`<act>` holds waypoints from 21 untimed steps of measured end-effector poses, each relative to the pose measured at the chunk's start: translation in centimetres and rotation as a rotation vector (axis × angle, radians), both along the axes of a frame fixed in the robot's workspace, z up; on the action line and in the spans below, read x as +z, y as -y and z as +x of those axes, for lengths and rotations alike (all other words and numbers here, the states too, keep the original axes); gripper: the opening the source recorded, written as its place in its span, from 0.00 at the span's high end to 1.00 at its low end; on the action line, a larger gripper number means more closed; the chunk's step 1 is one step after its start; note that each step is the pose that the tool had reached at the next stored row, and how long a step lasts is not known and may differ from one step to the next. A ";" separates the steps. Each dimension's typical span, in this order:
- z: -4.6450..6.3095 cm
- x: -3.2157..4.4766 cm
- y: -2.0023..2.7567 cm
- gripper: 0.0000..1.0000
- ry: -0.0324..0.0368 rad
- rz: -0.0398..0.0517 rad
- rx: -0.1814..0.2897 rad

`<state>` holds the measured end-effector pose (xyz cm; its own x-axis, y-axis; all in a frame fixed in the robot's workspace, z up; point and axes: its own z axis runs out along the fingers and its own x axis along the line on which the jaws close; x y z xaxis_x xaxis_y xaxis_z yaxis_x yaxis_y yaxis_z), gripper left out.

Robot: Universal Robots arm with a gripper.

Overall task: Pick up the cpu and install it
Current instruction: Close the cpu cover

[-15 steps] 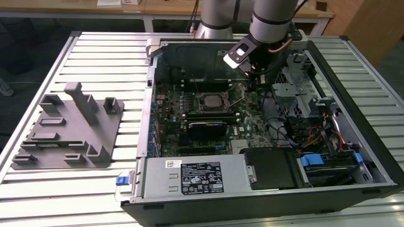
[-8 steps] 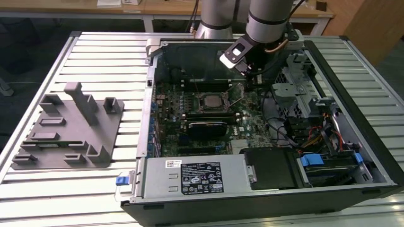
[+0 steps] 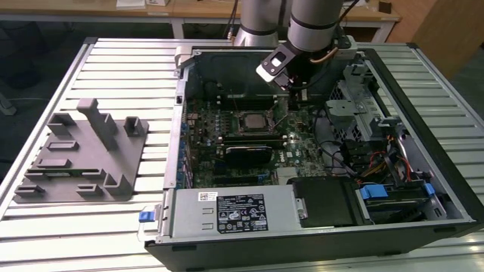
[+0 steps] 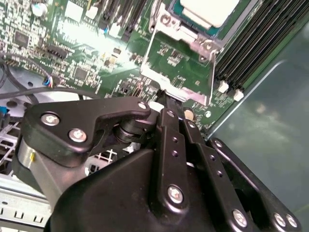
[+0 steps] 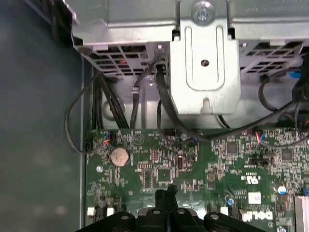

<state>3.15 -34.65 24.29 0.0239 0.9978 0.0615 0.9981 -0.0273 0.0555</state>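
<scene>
Slatted metal table (image 3: 128, 68) is carrying two items in the exterior view. A grey moulded fixture (image 3: 79, 156) is lying at the exterior view's left, and an open black computer case (image 3: 302, 249) is occupying centre and right. Inside it, a green motherboard (image 3: 298, 153) is lying flat and a silver power supply (image 3: 192, 212) is sitting along the lower edge. In the first wrist view a coin battery (image 5: 120, 156) is sitting on the board, with black cables (image 5: 104, 104) trailing beside a metal bracket (image 5: 205, 72).
</scene>
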 end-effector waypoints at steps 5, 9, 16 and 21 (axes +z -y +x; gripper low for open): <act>-1.0 0.00 0.00 0.89 0.0000 0.0000 -0.003; -1.8 0.00 0.00 0.89 0.0000 0.0001 -0.007; -3.4 0.00 0.00 0.89 0.0000 0.0001 -0.015; -4.2 0.00 0.00 0.89 0.0000 0.0001 -0.020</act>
<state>-1.07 -34.65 24.29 0.0435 0.9972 0.0616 0.9974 -0.0469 0.0555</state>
